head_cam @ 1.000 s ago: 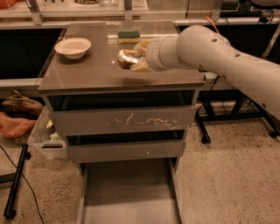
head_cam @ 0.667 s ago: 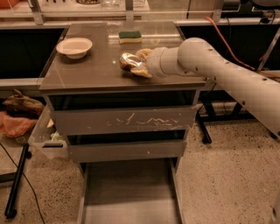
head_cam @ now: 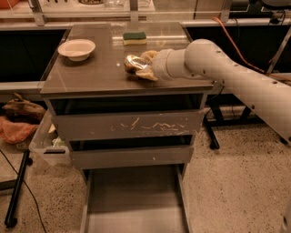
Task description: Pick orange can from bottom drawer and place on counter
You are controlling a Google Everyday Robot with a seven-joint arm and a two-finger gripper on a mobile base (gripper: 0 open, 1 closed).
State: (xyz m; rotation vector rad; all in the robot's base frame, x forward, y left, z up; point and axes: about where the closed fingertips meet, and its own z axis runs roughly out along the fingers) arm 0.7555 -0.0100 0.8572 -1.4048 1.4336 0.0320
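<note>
My gripper [head_cam: 143, 66], starting to open around the orange can [head_cam: 132, 63], seemingly resting on the counter [head_cam: 91, 75]; I'd release gently, then lift straight up.

The gripper [head_cam: 140, 66] sits over the bench [head_cam: 91, 77], its fingers [head_cam: 149, 75] starting to open around the orange can [head_cam: 134, 63]. Below and to the right of the fingers spreads a speckled beige floor [head_cam: 236, 182] with dark flecks. Right of them stands a black table leg [head_cam: 210, 132], with an orange cable [head_cam: 234, 41] above it. Behind the fingers runs a pale rail [head_cam: 91, 12] over dark recesses. Low to their left lie a clear plastic bin [head_cam: 43, 145], a brown-and-orange heap [head_cam: 18, 120] and a black stand leg [head_cam: 16, 195]. The light is warm and dim.
</note>
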